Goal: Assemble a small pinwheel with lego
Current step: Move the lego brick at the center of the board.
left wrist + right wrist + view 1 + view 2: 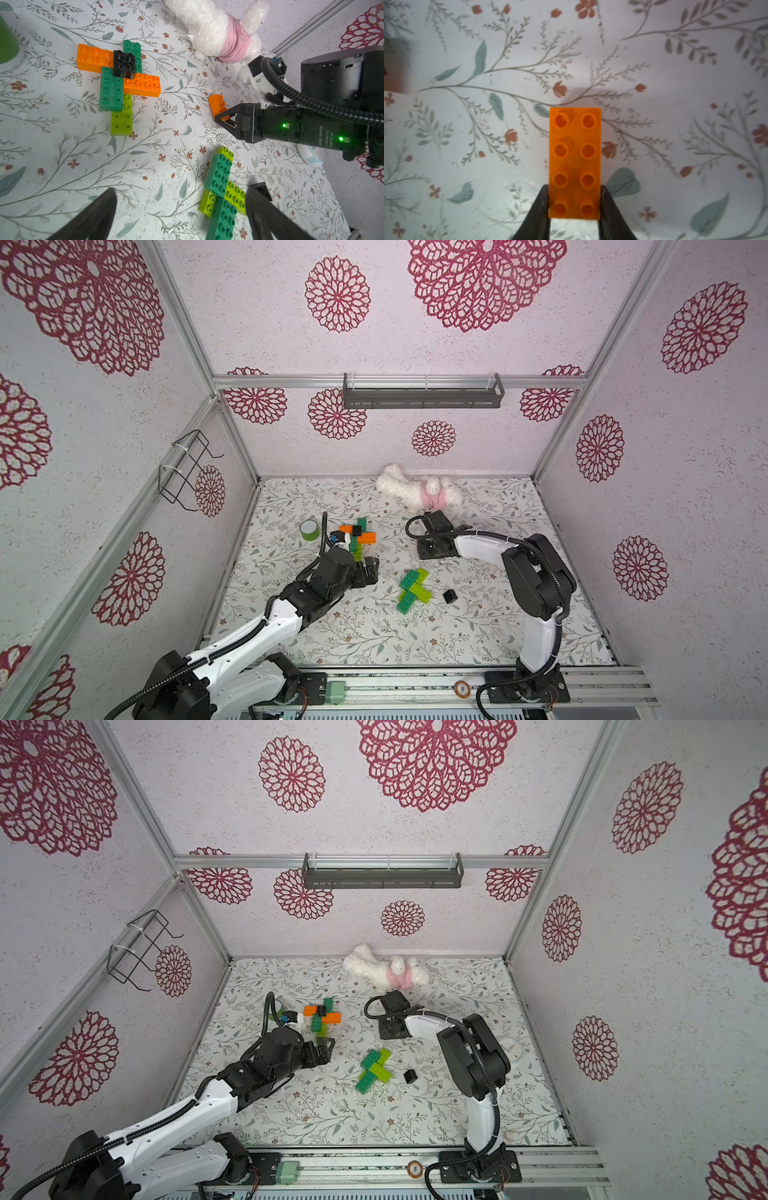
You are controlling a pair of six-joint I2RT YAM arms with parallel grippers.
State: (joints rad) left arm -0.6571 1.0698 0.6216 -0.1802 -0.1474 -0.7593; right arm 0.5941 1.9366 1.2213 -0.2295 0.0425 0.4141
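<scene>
**Grip on one end only: twist and slip are the main risks**

The orange brick (pixel 575 158) is clamped by the right gripper (pixel 575 188) across its narrow width, at the last pair of studs only. Most of its length juts out past the fingers (pixel 542 207). In the left wrist view it is seen low over the table (pixel 478 635), in front of the plush toy (pixel 419 489). Whether it is lifted clear cannot be told.

With so short a hold, the brick is likely to pivot between the fingers if the free end is pressed down or bumped. A tilted brick would not seat on studs and could be squeezed out altogether.

The left gripper (pixel 180 189) is spread wide and holds nothing. It hangs between the orange-and-green cross (pixel 357 537), which is capped by a black square, and the green cross (pixel 414 591). Neither cross is steadied. If the orange brick is pushed onto either one, the whole cluster may be slid across the table or its lower bricks levered apart.

The loose black brick (pixel 449 596) lies just beside the green cross, on the side nearer the right arm. It could be knocked away by a low sweep towards that cluster.

The plush toy is close behind the right gripper, so a backward lift may snag it. A crossing move towards the orange-and-green cross would also bring the two arms near each other.
</scene>
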